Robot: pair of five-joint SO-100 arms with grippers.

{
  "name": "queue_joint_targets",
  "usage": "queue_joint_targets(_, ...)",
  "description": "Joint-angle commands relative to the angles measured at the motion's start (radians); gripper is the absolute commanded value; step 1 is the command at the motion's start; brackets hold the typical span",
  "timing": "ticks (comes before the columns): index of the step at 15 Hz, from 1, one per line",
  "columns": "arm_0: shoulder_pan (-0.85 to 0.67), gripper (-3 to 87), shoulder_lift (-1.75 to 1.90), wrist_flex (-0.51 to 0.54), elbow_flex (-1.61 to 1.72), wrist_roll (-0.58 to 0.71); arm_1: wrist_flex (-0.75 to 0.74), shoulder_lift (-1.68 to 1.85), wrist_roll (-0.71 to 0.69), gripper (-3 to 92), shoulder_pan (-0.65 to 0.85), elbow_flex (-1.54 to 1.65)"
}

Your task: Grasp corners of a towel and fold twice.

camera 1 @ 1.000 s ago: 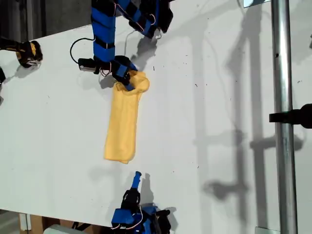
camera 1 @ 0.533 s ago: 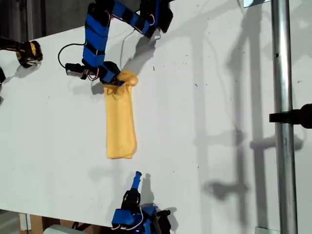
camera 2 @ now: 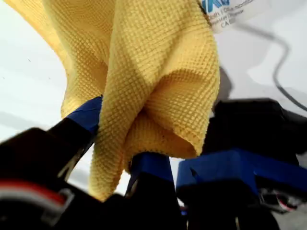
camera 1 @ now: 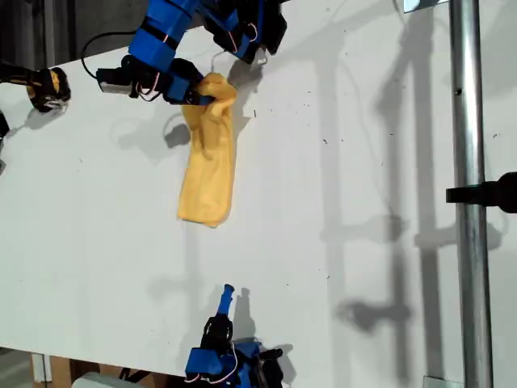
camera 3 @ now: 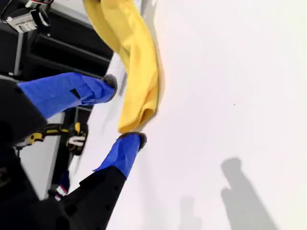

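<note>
My second gripper (camera 1: 226,297), blue-tipped fingers spread apart and holding nothing, rests at the near edge of the white table (camera 1: 363,202), well apart from the cloth. Beyond it, the soft yellow-orange waffle-weave towel (camera 1: 208,170) hangs bunched into a narrow strip, its lower end resting on the table or just above it. At the far end, my first gripper (camera 1: 196,91) is clamped on a gathered bunch of fabric beside the small white edge tag (camera 2: 230,12). Risk: the grasp holds a bundle, not a single corner, so layers may slip and the fold may land uneven.
</note>
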Motion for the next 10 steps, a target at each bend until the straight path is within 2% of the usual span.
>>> queue_joint_targets(1, 0.006, 17.8, 0.014, -0.005, -0.003, 0.000, 0.087, 0.095, 0.063, -0.1, -0.078, -0.052)
queue_joint_targets(3, 0.003, 17.6, 0.021, -0.005, -0.002, 0.009, -0.094, 0.149, 0.054, -0.1, -0.156, -0.052)
queue_joint_targets(5, 0.009, 17.6, 0.026, -0.005, 0.000, 0.006, -0.233, 0.058, 0.043, -0.1, -0.206, -0.121)
queue_joint_targets(10, 0.018, 17.5, 0.061, 0.000, 0.011, 0.002, -0.526, -0.149, -0.006, -0.1, -0.189, -0.216)
